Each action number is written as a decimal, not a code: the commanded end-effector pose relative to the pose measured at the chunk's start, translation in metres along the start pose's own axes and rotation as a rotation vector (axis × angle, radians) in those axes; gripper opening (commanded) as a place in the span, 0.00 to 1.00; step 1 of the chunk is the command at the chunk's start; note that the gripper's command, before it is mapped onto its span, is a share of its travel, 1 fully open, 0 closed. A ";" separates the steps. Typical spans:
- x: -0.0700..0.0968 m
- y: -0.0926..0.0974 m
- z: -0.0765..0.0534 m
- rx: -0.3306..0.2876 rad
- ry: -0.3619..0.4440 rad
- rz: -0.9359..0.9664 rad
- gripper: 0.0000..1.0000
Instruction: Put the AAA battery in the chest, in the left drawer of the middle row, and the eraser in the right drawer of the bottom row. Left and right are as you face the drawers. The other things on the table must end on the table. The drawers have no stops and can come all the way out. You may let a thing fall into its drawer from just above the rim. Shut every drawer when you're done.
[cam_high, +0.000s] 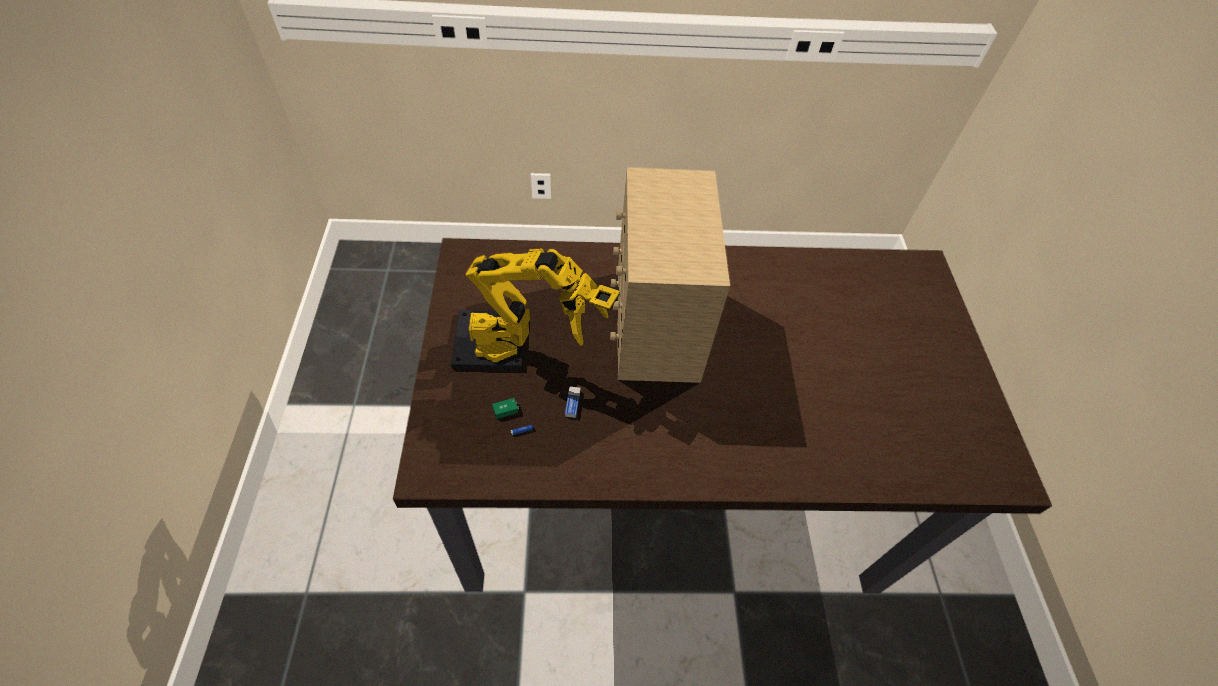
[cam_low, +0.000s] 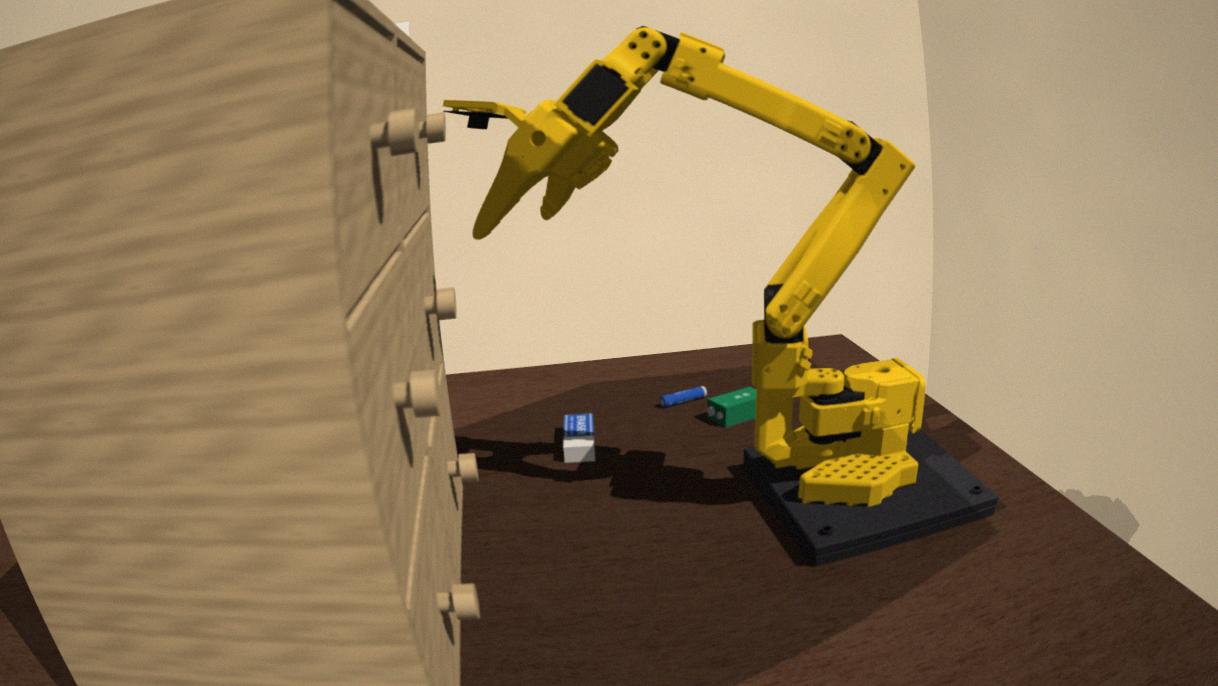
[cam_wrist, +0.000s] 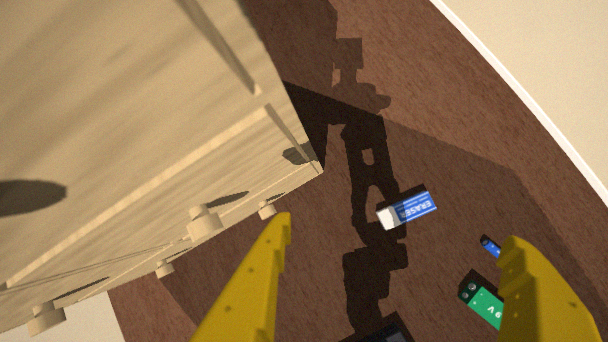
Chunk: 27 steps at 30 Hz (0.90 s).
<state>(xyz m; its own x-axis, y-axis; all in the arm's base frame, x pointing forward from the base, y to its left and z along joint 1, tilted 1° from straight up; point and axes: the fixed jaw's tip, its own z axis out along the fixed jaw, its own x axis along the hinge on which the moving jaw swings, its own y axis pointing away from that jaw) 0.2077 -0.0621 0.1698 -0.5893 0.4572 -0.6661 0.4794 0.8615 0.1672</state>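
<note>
Your gripper (cam_low: 515, 219) hangs high in the air in front of the chest (cam_high: 673, 272), jaws about half open with nothing between them. In the exterior view its tips point down and toward the drawer fronts, at a height between the top and middle rows, below the top-row knobs (cam_low: 400, 132) and not touching the fronts. All the drawers you can see are shut.

From the top view, take the arm's base plate (cam_high: 461, 361) as the clock centre, with 12 toward the back wall. The chest stands at about 3 o'clock, its knobbed face turned toward the arm. The eraser (cam_high: 573, 402) lies flat on the table (cam_high: 852, 357) at about 4 o'clock, near the chest's near front corner. The AAA battery (cam_high: 522, 431) lies at about 5 o'clock, farther from the chest, and a green 9 V battery (cam_high: 505, 409) sits just beside it, closer to the base.

Through the wrist camera, the eraser (cam_wrist: 406, 208) shows far below in the gap between your two jaws, nearer the right-hand one. The AAA battery (cam_wrist: 491, 246) peeks out at the inner edge of that right-hand jaw, at roughly 3 o'clock in the frame, and the green battery (cam_wrist: 481, 299) at about 4 o'clock, partly hidden by the jaw. Both task items are well apart from the jaws, down on the table.
</note>
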 end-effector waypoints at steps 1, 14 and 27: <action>0.017 0.011 -0.003 -0.045 0.034 -0.085 0.50; 0.102 0.039 -0.017 -0.230 0.234 -0.588 0.50; 0.114 0.039 -0.019 -0.258 0.259 -0.664 0.50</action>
<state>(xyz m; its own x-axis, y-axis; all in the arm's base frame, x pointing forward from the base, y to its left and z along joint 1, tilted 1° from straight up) 0.1498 0.0268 0.1170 -0.8464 -0.1495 -0.5111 -0.1610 0.9867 -0.0221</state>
